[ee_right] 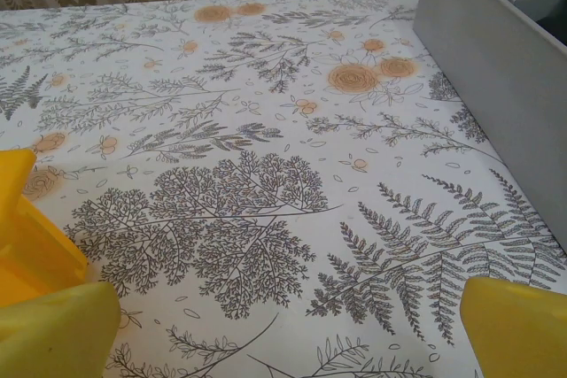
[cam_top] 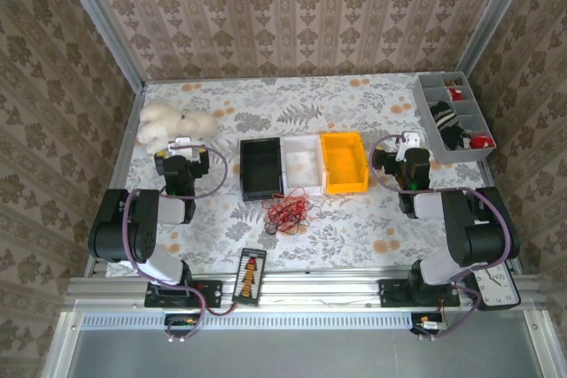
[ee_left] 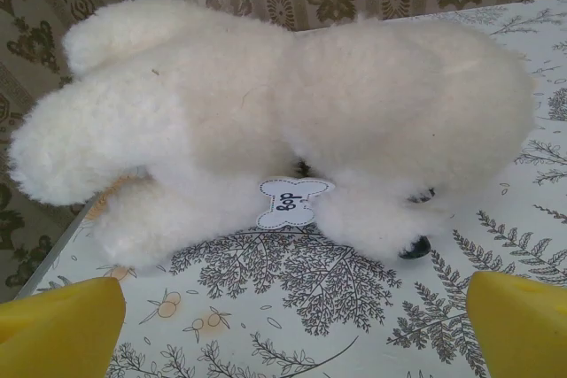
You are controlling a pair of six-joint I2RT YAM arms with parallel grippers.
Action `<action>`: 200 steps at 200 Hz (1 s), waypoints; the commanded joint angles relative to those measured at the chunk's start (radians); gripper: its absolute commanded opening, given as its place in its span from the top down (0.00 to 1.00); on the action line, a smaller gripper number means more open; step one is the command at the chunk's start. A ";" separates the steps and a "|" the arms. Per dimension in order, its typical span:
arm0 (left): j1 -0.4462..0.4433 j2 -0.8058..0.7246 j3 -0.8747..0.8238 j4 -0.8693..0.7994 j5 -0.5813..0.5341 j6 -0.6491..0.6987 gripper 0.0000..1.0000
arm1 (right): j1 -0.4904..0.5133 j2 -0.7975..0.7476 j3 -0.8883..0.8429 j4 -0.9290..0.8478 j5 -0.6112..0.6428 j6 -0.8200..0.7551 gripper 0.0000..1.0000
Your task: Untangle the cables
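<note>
Judging by how things lay, no strand had yet been freed: the cables [cam_top: 288,212] sat as one loose red knot with a few dark threads on the fern-printed table [cam_top: 372,227], just in front of the black bin [cam_top: 261,168] and the white bin [cam_top: 302,164], near the middle of its width. The left gripper [ee_left: 285,334] was spread wide and empty, its yellow fingertips [ee_left: 53,329] framing a white plush dog [ee_left: 266,112] well to the left of the knot; the right gripper [ee_right: 285,334] was spread and empty over bare table beside the grey compartment tray [ee_right: 496,68], well to the right. The step in hand looked to be the approach, and it would go best if both grippers swung inward and came down low on opposite sides of the tangle. One gripper ought to pin the bulk while the other pinched a single outlying loop, not a handful, closing fully since such thin wire would likely slip out of a loose grip. A slow pull toward open table, away from the bins, seemed safest, lest the whole knot drag along
</note>
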 commanded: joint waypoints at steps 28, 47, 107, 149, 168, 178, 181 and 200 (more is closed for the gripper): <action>-0.007 0.007 -0.013 0.032 -0.012 0.018 0.00 | -0.005 0.002 0.007 0.012 -0.020 -0.009 0.00; -0.008 0.006 -0.012 0.032 -0.012 0.018 0.00 | -0.005 0.002 0.007 0.012 -0.020 -0.009 0.00; -0.008 0.006 -0.012 0.032 -0.012 0.018 0.00 | -0.005 0.002 0.007 0.012 -0.020 -0.009 0.00; -0.008 0.007 -0.014 0.035 -0.013 0.018 0.00 | -0.006 0.002 0.005 0.015 -0.023 -0.009 0.00; -0.010 0.007 -0.014 0.036 -0.014 0.019 0.00 | -0.006 0.001 0.004 0.017 -0.026 -0.010 0.00; -0.010 0.006 -0.014 0.036 -0.014 0.019 0.00 | -0.007 0.002 0.006 0.012 -0.046 -0.018 0.00; -0.010 0.006 -0.014 0.036 -0.014 0.019 0.00 | -0.007 0.002 0.005 0.014 -0.046 -0.018 0.00; -0.009 0.007 -0.012 0.032 -0.012 0.018 0.00 | -0.005 0.000 0.007 0.012 -0.044 -0.018 0.00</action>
